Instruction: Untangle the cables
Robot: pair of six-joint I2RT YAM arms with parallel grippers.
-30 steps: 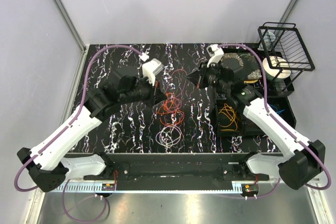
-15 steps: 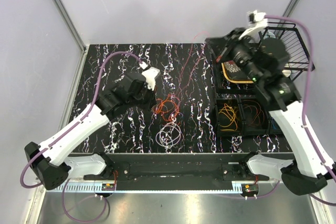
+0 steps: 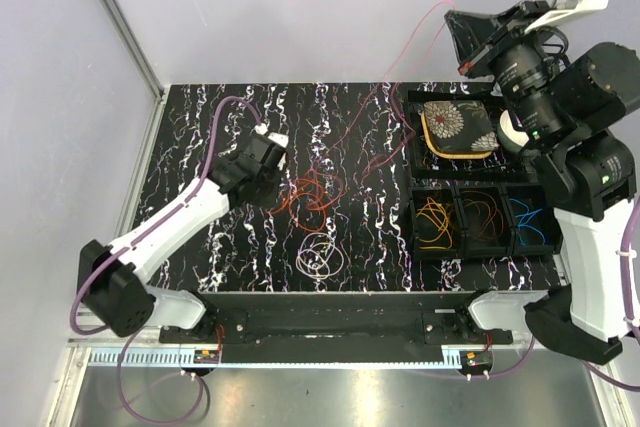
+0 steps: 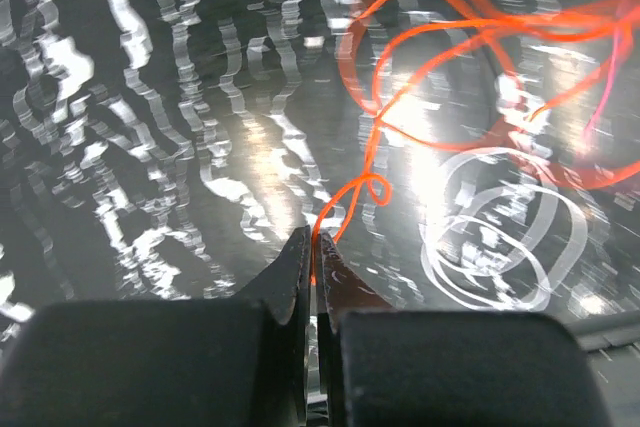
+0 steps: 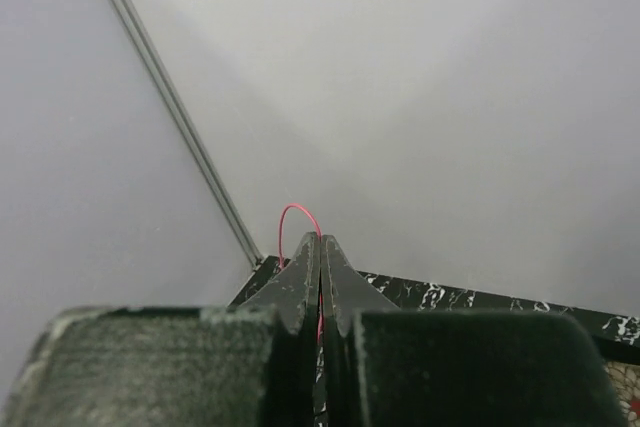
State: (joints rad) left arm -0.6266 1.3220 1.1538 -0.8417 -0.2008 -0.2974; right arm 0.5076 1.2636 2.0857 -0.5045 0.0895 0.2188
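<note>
Rising to the upper right, the right gripper [image 5: 320,243] is drawing its pinched red cable [image 3: 420,42] free; the left gripper [image 4: 312,239] is clamping the orange cable [image 4: 420,47].

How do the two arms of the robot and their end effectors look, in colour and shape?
The left arm and right arm have white shells and black joints, each with a thick purple hose alongside. The left end effector and right end effector are black: two fingers tapering to thin tips.

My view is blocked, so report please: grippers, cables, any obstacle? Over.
Left gripper shut on orange cable. Right gripper shut on red cable, raised high. Tangle at centre. Nothing blocking.
</note>
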